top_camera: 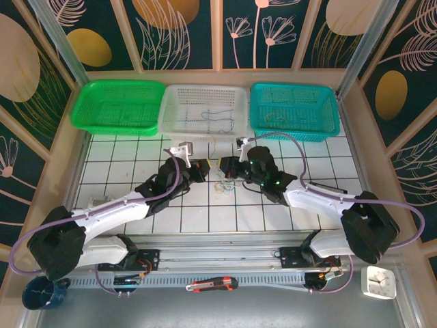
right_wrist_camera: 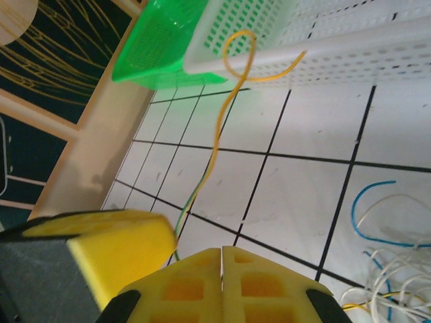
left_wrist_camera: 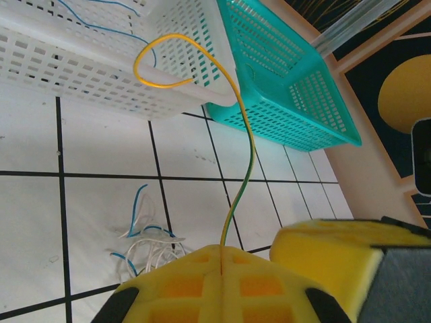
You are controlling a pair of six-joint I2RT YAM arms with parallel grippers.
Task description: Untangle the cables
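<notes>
Table [top_camera: 136, 212]: white tiles with a dark grid. At the far edge stand the green basket [top_camera: 113, 126], white basket [top_camera: 205, 130] and teal basket [top_camera: 293, 133], side by side.

Both arms reach to the table's middle, and their heads are nearly touching.

Left gripper [left_wrist_camera: 222, 269]: fingers pressed together on the yellow cable [left_wrist_camera: 246, 161]. The cable comes out of the seam between the pads, rises and curls into a loop in front of the white basket.

Right gripper [right_wrist_camera: 222, 269]: fingers fully closed, just beside the left one. The yellow cable [right_wrist_camera: 215, 148] passes down on the left of its pads. No hold on it can be made out.

Tangle [top_camera: 222, 183]: white and blue strands knotted on the tiles, directly under the two grippers; also seen from the wrists [left_wrist_camera: 145, 245] [right_wrist_camera: 390, 282].

Blue cable [top_camera: 218, 114]: one lies loose in the white basket.

Progress (judgement): partly done. Some strands are sorted out and one yellow strand is lifted nearly free. The white-and-blue knot is left to pick apart.
</notes>
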